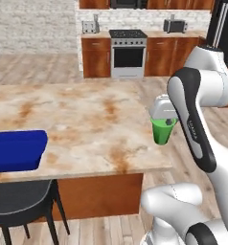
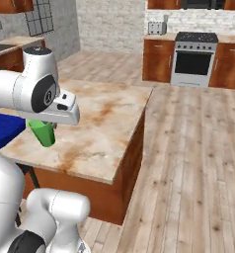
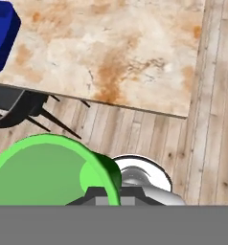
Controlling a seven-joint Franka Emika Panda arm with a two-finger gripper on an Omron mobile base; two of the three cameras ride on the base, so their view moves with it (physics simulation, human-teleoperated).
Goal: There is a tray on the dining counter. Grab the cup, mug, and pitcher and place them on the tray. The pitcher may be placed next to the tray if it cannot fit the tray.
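While bent over the floor short of the dining counter (image 1: 87, 110) edge, fingers (image 3: 94, 195) pinching the cup (image 1: 162, 130).

Even, bright, flat light covers the whole rendered kitchen, with no visible lamp or window beam as its source. The counter (image 1: 87, 115) top is evenly lit, with no glare or bright spots on its marble surface. Shadows are faint: only a soft darkening under the counter's overhang, where the dark stool (image 1: 20, 203) sits beside its wooden base. The cup (image 1: 163, 130) looks uniformly bright green, with little shading. Both base views are somewhat soft and low in detail, and the stove (image 1: 128, 53) far behind the counter looks coarse. In the hand view the cup's rim is sharp-edged, and the floor planks show straight lines without bending at the edges.
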